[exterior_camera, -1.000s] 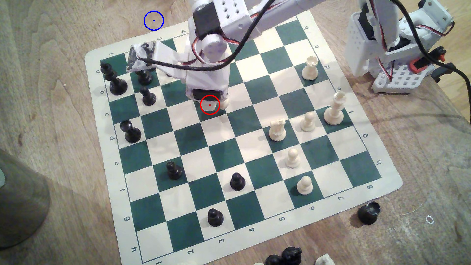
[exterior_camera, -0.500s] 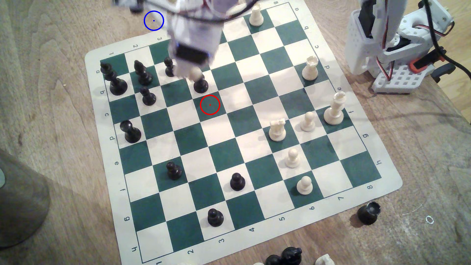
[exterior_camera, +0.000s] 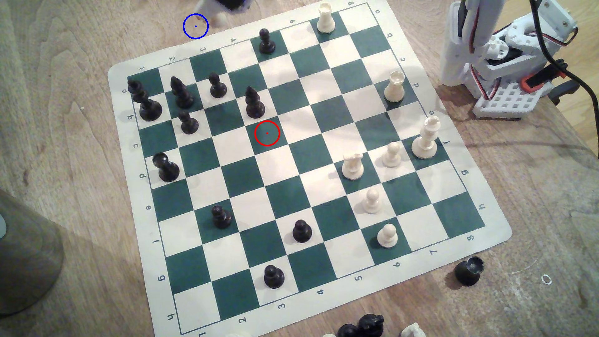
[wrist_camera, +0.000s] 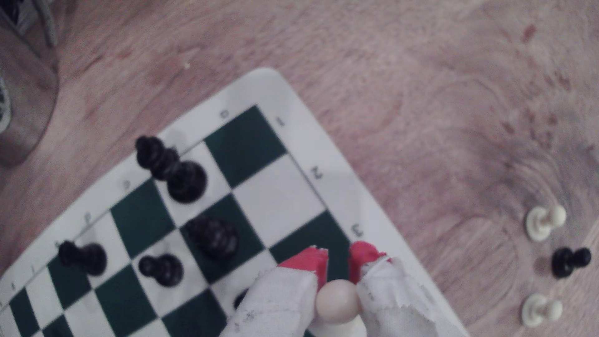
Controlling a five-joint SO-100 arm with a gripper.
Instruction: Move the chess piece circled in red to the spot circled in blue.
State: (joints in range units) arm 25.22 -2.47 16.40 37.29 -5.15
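Now the little white pawn [wrist_camera: 338, 299] is up off the board, squeezed by its round head between the two red-tipped fingers [wrist_camera: 308, 264] of the end effector [wrist_camera: 338, 259]. The fingers are closed tight on the pawn, one on each side. In the wrist view the pawn hangs over the edge of the chess mat [wrist_camera: 291, 94], near the number 3.

In the exterior view the end effector [exterior_camera: 223, 9] is a blurry shape at the top edge, just beside the blue ring [exterior_camera: 195, 26] on the bare wood desk [exterior_camera: 64, 97]. The red ring [exterior_camera: 266, 133] sits on a green square with no piece in it.

So I think the carrying step is nearly done. Next the pawn needs to go a bit more toward the exterior view's left, over the blue dot, then down until its base sits flat. Only then should the fingers let go, or it may tip over.

Two white pawns [wrist_camera: 544, 222] and a black one [wrist_camera: 570, 261] lie on the wood, well apart from the mat.
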